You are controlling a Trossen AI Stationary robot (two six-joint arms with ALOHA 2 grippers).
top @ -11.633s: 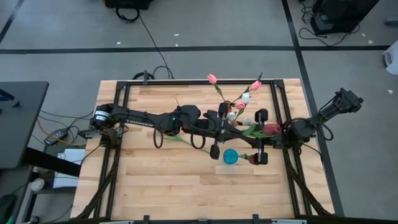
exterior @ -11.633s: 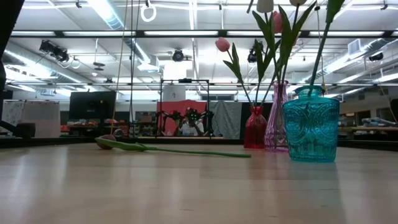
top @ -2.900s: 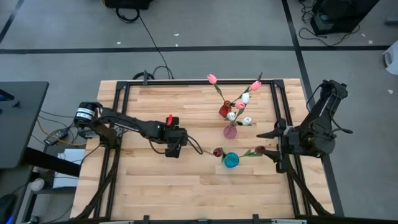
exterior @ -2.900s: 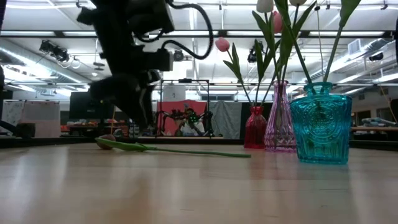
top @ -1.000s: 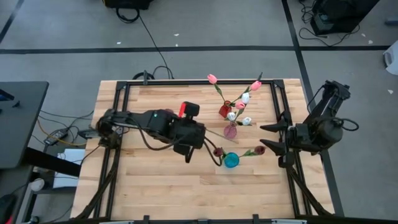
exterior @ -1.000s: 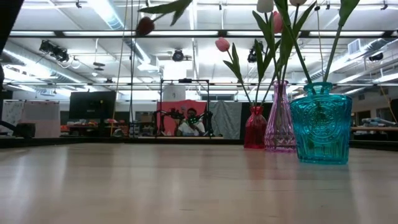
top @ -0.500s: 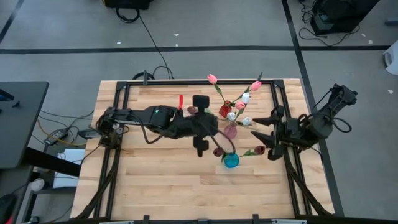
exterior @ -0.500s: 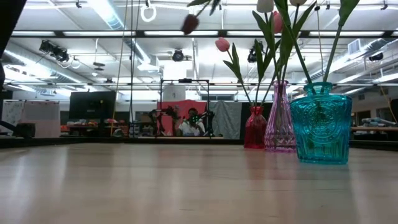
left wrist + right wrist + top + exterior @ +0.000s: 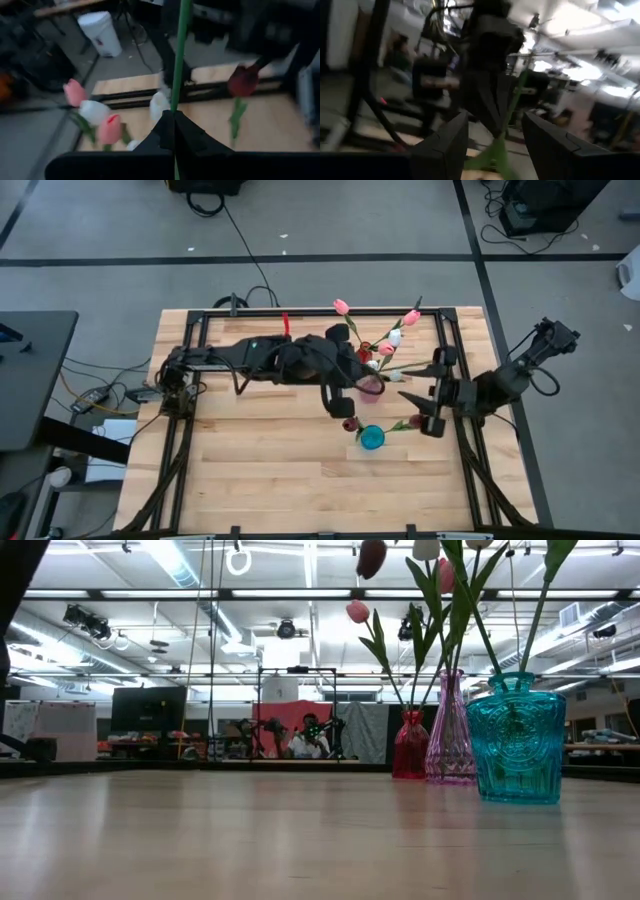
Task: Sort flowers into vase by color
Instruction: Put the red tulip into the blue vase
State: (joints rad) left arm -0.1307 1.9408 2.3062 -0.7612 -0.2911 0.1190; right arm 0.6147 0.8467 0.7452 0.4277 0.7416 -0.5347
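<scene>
Looking straight down from the high view, a wooden table (image 9: 260, 470) carries three small vases grouped right of centre: a red vase (image 9: 361, 358), a pink vase (image 9: 371, 387) and a teal vase (image 9: 371, 437). Pink and white tulips (image 9: 392, 338) fan out from the red and pink vases toward the far edge. The left arm reaches across from the left, its left tool (image 9: 338, 395) held just beside the pink vase and near the teal one, with a dark maroon tulip (image 9: 350, 423) at the teal vase's left. A second maroon head (image 9: 417, 421) lies to the teal vase's right. The right tool (image 9: 415, 388) points inward from the right edge, its two fingers spread apart.

From the low view at table height, the three vases stand in a row at the right, stems rising out of the top of the picture, and the maroon tulip head hangs high above the table, left of the vases.

From the left wrist view, the left tool (image 9: 174, 125) is pressed together, pinching the thin green stem (image 9: 179, 60) of the carried tulip.

From the right wrist view, the right tool (image 9: 495, 145) shows its fingers spread, with a green stem (image 9: 516, 102) and the other arm beyond them
</scene>
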